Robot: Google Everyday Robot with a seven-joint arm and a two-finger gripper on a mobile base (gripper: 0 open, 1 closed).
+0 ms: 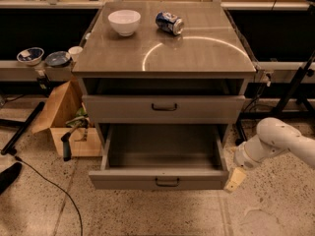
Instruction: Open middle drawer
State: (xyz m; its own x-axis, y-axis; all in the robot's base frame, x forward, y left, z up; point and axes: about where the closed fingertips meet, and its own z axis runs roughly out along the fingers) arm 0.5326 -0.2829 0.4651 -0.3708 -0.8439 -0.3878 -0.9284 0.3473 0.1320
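The flat grey square desk top (197,53) carries two things. A round white ceramic bowl (124,22) stands upright near the back left corner. A blue and white metal drinks can (169,23) lies on its side just to its right, near the middle of the back edge and apart from the bowl. On the speckled stone floor (147,215), an open brown cardboard box (81,142) sits off the left edge. The gripper (235,180) hangs low over the floor, below and forward of the front right corner.
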